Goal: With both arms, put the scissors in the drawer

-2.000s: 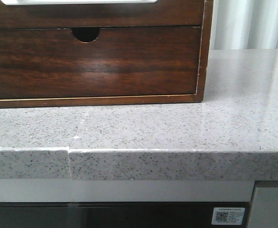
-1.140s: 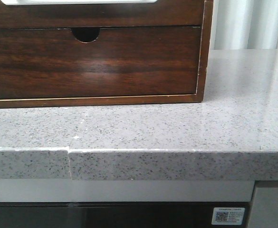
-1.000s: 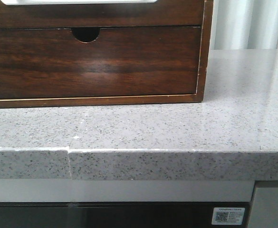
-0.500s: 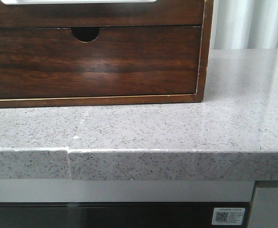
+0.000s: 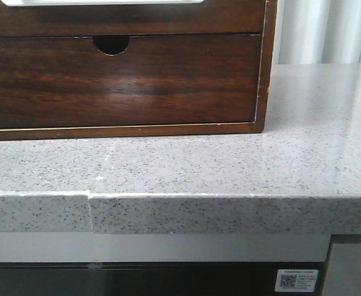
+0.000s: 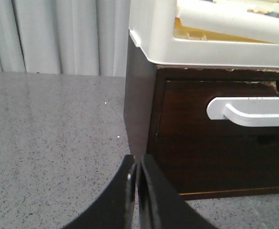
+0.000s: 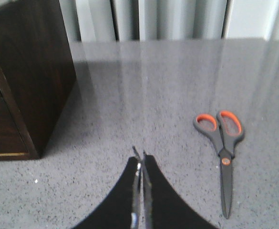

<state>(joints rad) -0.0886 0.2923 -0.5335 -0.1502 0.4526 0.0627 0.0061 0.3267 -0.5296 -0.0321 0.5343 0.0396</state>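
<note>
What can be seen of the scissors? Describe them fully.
The scissors show only in the right wrist view. They have grey handles with orange-lined finger loops, a round pivot with an orange centre, and dark blades that look closed. They lie flat on the grey speckled counter, apart from the dark wooden cabinet. Nothing touches them; the right hand is shut, off to one side.

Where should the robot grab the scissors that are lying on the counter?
Probably from straight above, pinching across the dark shank of the scissors near the pivot screw. They lie flat and closed, so the blades are thin there and the orange-lined loops are wider and harder to pinch.
</note>
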